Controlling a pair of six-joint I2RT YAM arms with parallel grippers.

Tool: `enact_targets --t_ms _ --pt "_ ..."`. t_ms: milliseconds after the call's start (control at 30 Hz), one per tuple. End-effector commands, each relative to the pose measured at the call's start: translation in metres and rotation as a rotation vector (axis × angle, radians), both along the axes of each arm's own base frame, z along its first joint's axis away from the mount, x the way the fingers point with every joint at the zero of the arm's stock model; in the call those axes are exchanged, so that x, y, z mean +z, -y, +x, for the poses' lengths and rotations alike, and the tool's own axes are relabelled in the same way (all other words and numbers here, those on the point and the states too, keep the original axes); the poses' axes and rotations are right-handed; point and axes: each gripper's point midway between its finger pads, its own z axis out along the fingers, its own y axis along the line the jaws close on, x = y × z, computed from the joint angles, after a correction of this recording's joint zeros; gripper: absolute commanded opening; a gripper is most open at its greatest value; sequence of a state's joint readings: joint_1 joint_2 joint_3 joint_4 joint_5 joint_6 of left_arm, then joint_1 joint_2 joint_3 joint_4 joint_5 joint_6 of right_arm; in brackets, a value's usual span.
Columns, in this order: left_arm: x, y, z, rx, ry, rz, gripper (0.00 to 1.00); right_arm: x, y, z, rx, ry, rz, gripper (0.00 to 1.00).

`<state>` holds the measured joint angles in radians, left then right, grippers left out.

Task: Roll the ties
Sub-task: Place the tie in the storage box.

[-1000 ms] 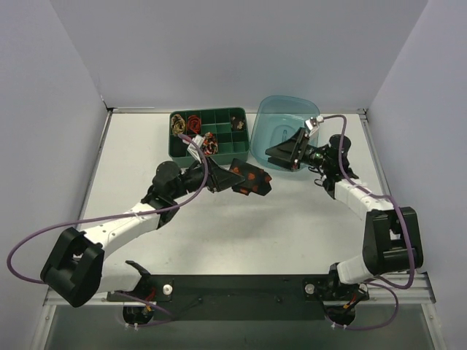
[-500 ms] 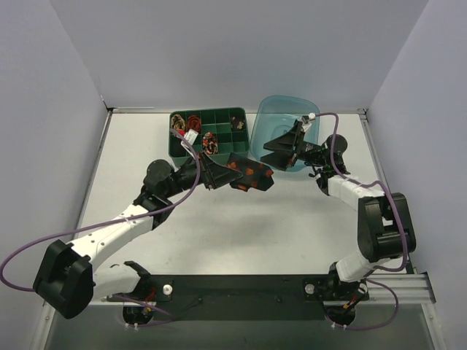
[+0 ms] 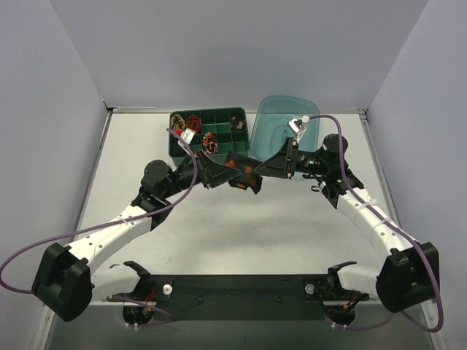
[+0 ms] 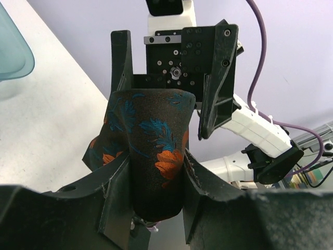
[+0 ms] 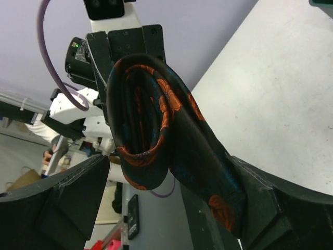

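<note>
The two arms are meeting in mid-air over the white table [image 3: 219, 233], just below the upper middle of the top view, where the blue tub [image 3: 286, 100] is sitting empty beside the green tray [image 3: 222, 111]. The left gripper [image 3: 232, 173] is clamping the black tie with orange blotches [image 4: 156, 156] between its fingers. The cloth is bulging in a loose loop rather than a neat coil. The right gripper [image 3: 268, 168] is facing it with jaws standing wide on either side of the loop, gripping nothing, though the tie's tail is lying against one finger in the right wrist view. So this tie is looking only partly rolled and not yet stowed. Up in the tray's upper left pockets, small coils are already sitting: a gold-black one [image 3: 177, 124], a red one [image 3: 193, 122] and another [image 3: 210, 142] below them.
</note>
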<state>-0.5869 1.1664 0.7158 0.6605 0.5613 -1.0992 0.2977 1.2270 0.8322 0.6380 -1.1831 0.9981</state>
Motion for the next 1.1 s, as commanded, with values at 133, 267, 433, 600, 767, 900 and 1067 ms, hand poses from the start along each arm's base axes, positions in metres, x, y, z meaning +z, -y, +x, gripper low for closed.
enact_targets --t_ms 133,267,433,600,767,900,1067 --pt "0.056 -0.010 -0.015 -0.016 0.125 -0.115 0.44 -0.003 0.009 -0.002 -0.042 0.140 -0.132 0.95" --pt "0.061 -0.014 -0.020 -0.017 0.127 -0.125 0.43 0.010 0.019 0.012 -0.089 0.169 -0.119 0.95" --pt "0.076 -0.021 -0.022 0.016 0.140 -0.146 0.44 0.024 0.026 0.017 -0.135 0.177 -0.099 0.95" --pt "0.083 -0.023 -0.019 0.039 0.138 -0.142 0.44 0.024 0.028 0.015 -0.161 0.099 -0.050 0.96" --pt "0.096 -0.023 -0.019 0.027 0.145 -0.180 0.44 0.050 0.026 0.010 -0.165 0.133 0.080 0.98" --pt "0.109 -0.024 -0.024 0.002 0.162 -0.237 0.44 0.074 0.021 -0.001 -0.119 0.136 0.197 0.98" --pt "0.119 -0.028 -0.032 -0.009 0.166 -0.269 0.44 0.073 0.016 -0.008 -0.103 0.154 0.193 0.98"
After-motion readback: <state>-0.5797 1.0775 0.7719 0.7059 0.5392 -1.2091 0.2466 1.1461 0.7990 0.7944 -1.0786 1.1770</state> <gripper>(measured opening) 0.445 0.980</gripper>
